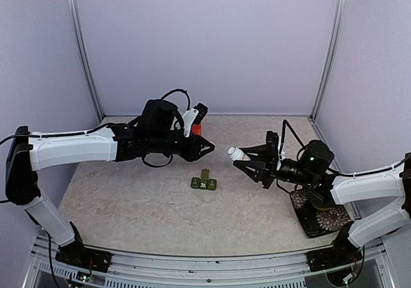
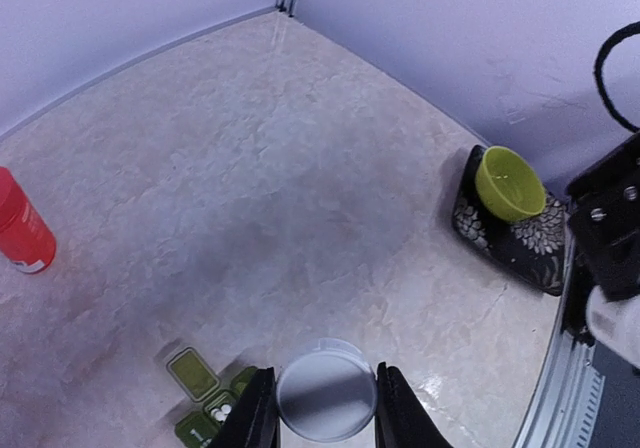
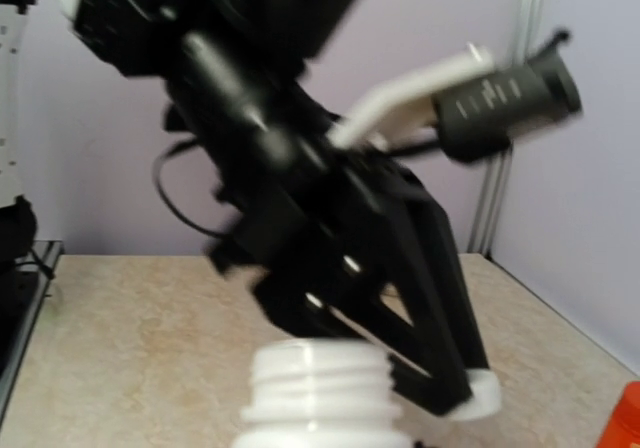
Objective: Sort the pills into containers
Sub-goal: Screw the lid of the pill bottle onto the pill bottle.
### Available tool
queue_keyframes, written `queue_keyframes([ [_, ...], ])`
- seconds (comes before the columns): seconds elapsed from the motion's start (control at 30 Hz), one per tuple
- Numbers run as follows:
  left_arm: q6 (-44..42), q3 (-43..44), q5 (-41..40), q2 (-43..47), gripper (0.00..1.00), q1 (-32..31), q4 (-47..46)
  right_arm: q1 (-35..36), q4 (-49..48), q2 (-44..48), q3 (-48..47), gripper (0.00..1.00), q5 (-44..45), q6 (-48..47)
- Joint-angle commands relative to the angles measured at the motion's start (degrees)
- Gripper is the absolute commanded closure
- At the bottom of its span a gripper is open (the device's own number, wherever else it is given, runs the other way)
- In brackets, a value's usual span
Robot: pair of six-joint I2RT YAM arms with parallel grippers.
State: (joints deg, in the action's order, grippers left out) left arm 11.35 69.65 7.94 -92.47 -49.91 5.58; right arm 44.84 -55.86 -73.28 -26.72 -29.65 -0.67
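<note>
The dark green pill box lies mid-table; in the left wrist view one lid stands open and white pills show in a compartment. My left gripper is moving high above and behind the box, shut on a round white cap. My right gripper is shut on a white bottle, held on its side with the uncapped neck towards the left gripper. The cap also shows in the right wrist view. The right fingers are hidden there.
A red-orange bottle stands behind the left gripper; it also shows in the left wrist view. A lime-green bowl sits on a dark patterned mat at the right, under the right arm. Purple walls enclose the table.
</note>
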Motion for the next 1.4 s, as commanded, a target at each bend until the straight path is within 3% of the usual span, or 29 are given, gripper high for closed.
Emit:
queue_keyframes([
  [0.0,3.9,2.0,4.6,2.8,0.74,-2.0,-4.2,-0.1,1.4,0.3,-0.7,1.0,4.1,-2.0],
  [0.43,9.4,3.7,10.2,3.2,0.73,-4.4,-8.4,2.0,2.4,-0.2,-1.2,1.0,14.6,-5.9],
  [0.83,12.7,5.0,14.2,1.3,0.73,-5.0,-9.6,3.3,3.5,-0.6,-2.6,1.0,15.6,-7.7],
  [1.37,12.7,5.4,13.7,0.0,0.72,-5.1,-8.7,3.9,3.2,0.6,-2.3,1.0,14.6,-7.8],
])
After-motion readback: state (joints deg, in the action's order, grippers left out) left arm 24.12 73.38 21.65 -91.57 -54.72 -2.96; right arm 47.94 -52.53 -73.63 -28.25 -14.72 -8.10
